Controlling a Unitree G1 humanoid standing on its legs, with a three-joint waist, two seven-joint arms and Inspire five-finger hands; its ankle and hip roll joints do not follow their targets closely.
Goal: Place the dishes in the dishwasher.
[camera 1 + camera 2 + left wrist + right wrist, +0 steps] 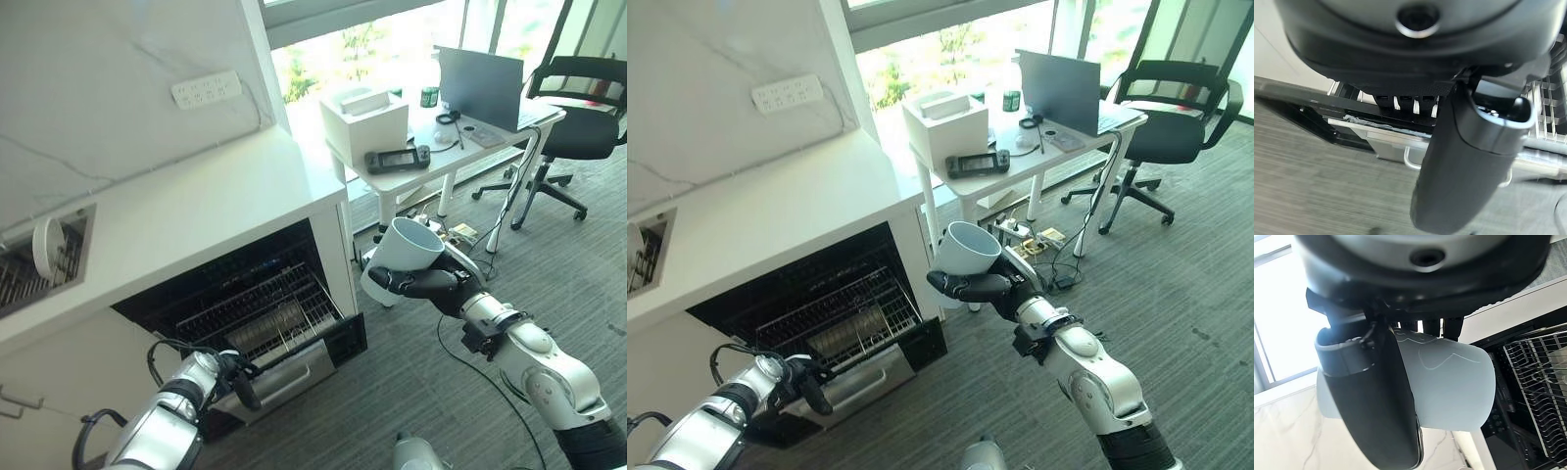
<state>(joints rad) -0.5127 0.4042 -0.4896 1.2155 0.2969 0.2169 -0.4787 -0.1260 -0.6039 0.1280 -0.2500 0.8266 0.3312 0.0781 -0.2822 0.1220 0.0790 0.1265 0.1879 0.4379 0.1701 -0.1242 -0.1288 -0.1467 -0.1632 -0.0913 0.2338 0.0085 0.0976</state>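
My right hand [432,284] is shut on a pale blue cup [404,253], holding it mouth up in the air to the right of the open dishwasher. In the right wrist view the thumb [1376,396] lies across the cup's wall [1454,387]. The dishwasher's wire rack [263,309] is pulled out, with its silver front panel [292,370] facing the floor side. At the panel's left end my left hand [239,378] has its fingers curled over the top edge and its thumb [1464,166] down the front, above a metal handle [1409,160]. A white plate [46,248] stands in the sink rack at the far left.
The white counter [196,196] runs above the dishwasher. To the right stands a white desk [446,157] with a white box [367,122], a game controller [397,158] and a laptop [480,86]. A black office chair [583,122] is beyond it. Cables and a power strip [446,233] lie under the desk.
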